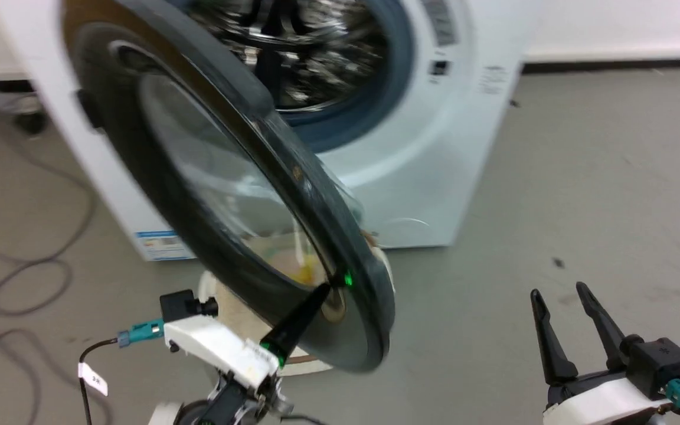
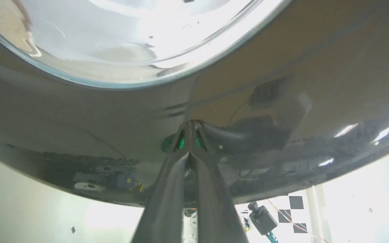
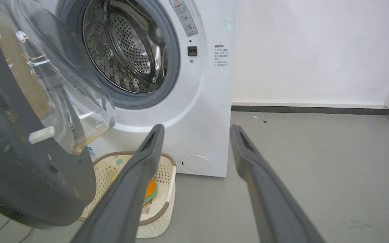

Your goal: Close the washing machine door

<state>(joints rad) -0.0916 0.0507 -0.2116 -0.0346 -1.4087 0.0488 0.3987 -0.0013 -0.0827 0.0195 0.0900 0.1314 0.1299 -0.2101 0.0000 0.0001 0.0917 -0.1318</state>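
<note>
The glossy black washing machine door [image 1: 228, 189], glass bulging, stood half open, free edge toward the robot. The left gripper [image 1: 329, 286], fingers together, touched its outside; the right gripper [image 1: 557, 290] was spread apart.

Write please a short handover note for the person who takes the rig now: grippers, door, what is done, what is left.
Left gripper: shut, fingertips against the glossy outside of the washing machine door, near its lower rim.
Right gripper: open, empty, apart from the door.
Door: open, swung away from the washing machine; a basket stands below it.
Done: contact made. Left: push the door shut.
</note>
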